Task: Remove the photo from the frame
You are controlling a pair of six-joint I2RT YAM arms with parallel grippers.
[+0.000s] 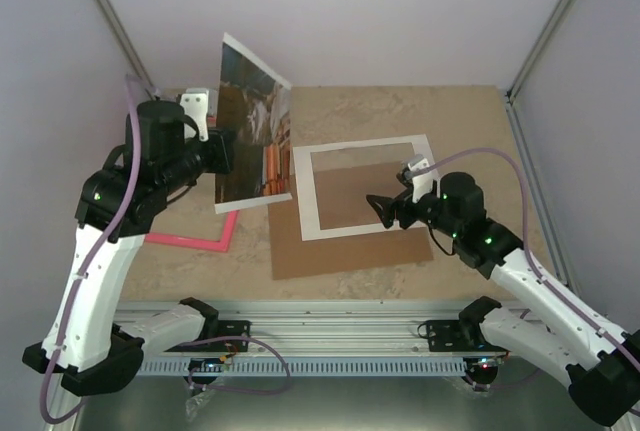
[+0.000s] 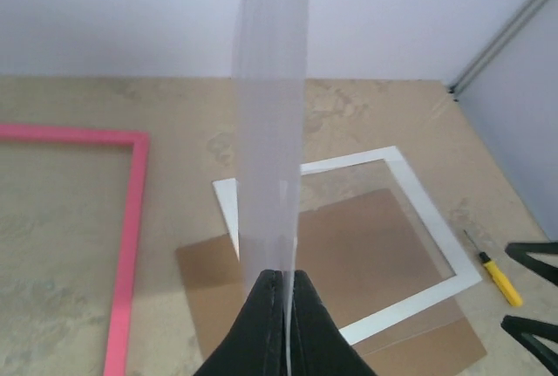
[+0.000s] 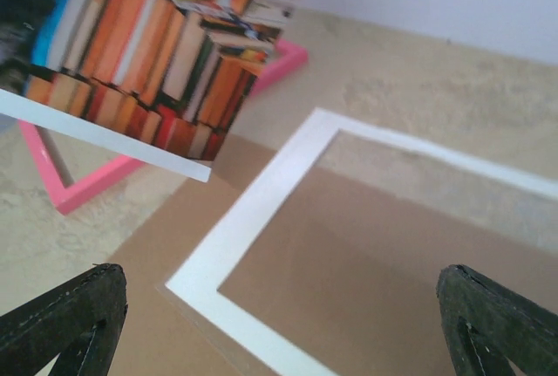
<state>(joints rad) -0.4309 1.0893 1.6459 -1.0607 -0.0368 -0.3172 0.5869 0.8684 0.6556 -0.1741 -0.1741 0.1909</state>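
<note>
The frame (image 1: 190, 243) lies flat on the table (image 1: 450, 121) towards its left edge, close to the far left corner. It is a thin pink rectangle with nothing inside it, so the table surface shows through. In the top view the left arm covers much of it.

Above the frame, the left pincer (image 1: 222, 151) is pressed together on the photo (image 1: 255, 121), pinching it by one edge. The photo is clear of the frame and of the table, held up in the air and standing nearly on edge. Its printed side, with rows of orange and white books, faces the right side of the table. From the left wrist the photo (image 2: 270, 132) shows only as a thin pale strip rising from the closed fingertips of the left pincer (image 2: 281, 284).

To the right, around the middle of the table and nearer its near edge, lies a brown backing board (image 1: 340, 241). A white mat (image 1: 365, 186) with a rectangular window rests on the board's far part, and its far strip reaches past the board onto the table.

The right pincer (image 1: 380, 209) hovers over the mat's near right part. Its jaws are spread wide and hold nothing.

In the left wrist view a small yellow-handled screwdriver (image 2: 500, 278) lies on the table just right of the mat.
</note>
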